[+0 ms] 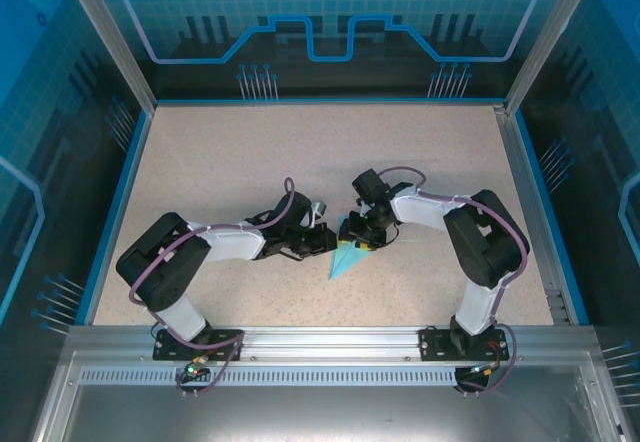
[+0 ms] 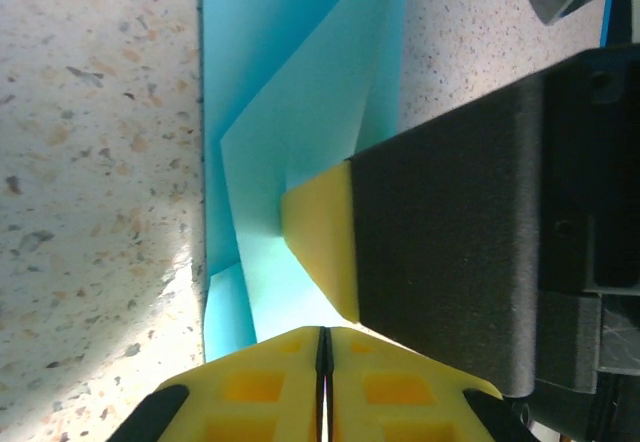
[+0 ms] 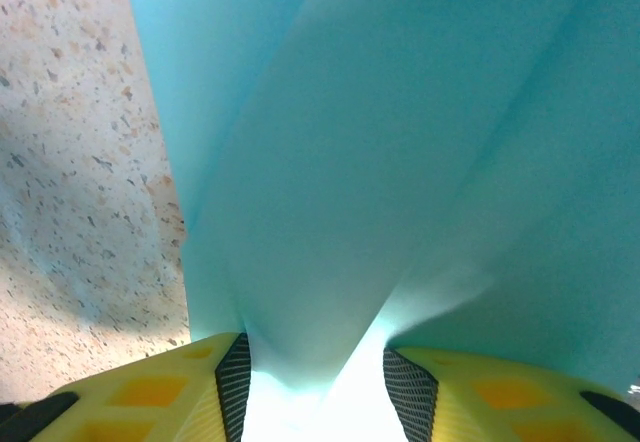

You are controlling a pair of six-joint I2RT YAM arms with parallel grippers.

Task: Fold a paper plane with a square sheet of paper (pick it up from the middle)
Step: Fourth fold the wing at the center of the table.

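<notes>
The light cyan sheet of paper lies mid-table, folded into a narrow pointed dart whose tip faces the near edge. In the left wrist view its layered folds run away from my left gripper, whose yellow fingers are shut at the paper's near end; I see no paper between them. From above, that left gripper is at the paper's left side. The right gripper is over the paper's far end. Its jaws stand apart with a raised flap of paper between them. One right fingertip presses on the paper.
The speckled tabletop is bordered by blue rims and clear panels on three sides. An aluminium rail with both arm bases runs along the near edge. The two grippers are almost touching over the paper.
</notes>
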